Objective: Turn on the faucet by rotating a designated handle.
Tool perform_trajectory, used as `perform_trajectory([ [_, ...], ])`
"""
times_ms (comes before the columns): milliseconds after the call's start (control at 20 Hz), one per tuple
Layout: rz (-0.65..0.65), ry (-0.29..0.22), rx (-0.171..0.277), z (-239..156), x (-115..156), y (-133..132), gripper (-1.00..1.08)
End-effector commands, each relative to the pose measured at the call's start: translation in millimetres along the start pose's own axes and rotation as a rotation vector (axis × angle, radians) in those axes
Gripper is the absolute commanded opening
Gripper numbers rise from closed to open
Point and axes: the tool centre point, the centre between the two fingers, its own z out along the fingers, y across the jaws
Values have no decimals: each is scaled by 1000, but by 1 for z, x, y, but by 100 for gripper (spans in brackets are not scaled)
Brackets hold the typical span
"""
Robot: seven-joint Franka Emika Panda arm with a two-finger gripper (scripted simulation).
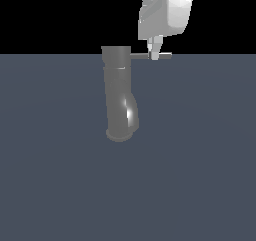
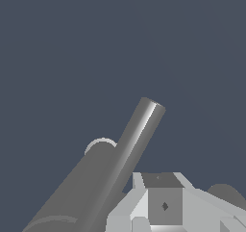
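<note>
Reaching down from above, the gripper (image 1: 156,55) touches the thin handle (image 1: 150,56) that sticks out sideways from the faucet's (image 1: 120,92) top. I cannot tell if its fingers are spread or pinching.

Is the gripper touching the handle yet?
Cannot tell. In the exterior view the gripper fingertip overlaps the handle, but depth is unclear; the wrist view shows the handle beside the fingers without a plain contact.
</note>
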Motion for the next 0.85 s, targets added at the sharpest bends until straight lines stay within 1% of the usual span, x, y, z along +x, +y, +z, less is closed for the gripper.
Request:
perform_trajectory([
  [0, 15, 2, 3, 0, 13, -4, -100],
  [800, 26, 1, 2, 0, 43, -30, -100],
])
